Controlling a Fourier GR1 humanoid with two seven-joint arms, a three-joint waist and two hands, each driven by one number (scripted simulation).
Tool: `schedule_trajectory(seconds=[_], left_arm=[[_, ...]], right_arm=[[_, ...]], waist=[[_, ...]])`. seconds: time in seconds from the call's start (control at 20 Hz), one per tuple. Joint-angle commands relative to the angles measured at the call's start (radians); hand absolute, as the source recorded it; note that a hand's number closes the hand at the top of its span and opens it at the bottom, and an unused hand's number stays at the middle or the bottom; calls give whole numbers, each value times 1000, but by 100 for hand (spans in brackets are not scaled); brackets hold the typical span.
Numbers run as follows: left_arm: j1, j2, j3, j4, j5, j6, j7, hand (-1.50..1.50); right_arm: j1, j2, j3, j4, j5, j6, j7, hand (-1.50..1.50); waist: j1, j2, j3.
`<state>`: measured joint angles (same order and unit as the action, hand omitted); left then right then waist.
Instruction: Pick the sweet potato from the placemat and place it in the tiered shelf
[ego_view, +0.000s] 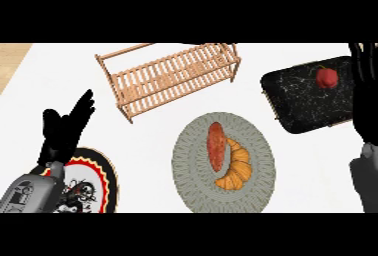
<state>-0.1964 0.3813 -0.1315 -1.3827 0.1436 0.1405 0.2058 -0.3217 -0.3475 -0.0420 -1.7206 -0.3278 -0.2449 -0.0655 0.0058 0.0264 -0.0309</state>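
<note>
White counter (310, 170), sweet potato (216, 146) on placemat (193, 187), tiered shelf (168, 75) beyond.

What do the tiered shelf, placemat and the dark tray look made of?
Tiered shelf: light, unpainted-looking wood, shown by tan slats and rails.
Placemat: probably woven fibre, grey with concentric ribbing, matte.
Dark tray: black with white veining, marble-like; could be a printed finish.

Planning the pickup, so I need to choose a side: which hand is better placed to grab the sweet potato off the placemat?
Probably the left hand: it is open over the counter beside the placemat, with nothing between it and the sweet potato. The right hand sits at the view's right edge, beyond the black tray.
</note>
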Motion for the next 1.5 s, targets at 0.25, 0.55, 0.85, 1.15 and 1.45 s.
schedule_trajectory(seconds=[0.25,0.55,0.85,1.15,1.45], left_arm=[[-70,-47,47,-132,-18,90,-113,0],[27,-88,71,-175,1,128,-89,0],[62,-83,67,-247,-9,133,-58,0],[66,-96,75,-214,-31,155,-86,0],[150,-110,53,-254,-31,143,-112,0]], right_arm=[[-128,82,379,199,83,196,130,150],[-234,193,220,452,-30,225,66,-150],[-231,13,340,317,30,452,189,-150],[-333,-123,491,181,139,590,406,-150],[-493,-138,654,103,369,596,664,-150]], waist=[[123,-13,28],[21,-22,32],[1,-30,31],[-15,-32,28],[3,-38,27]])
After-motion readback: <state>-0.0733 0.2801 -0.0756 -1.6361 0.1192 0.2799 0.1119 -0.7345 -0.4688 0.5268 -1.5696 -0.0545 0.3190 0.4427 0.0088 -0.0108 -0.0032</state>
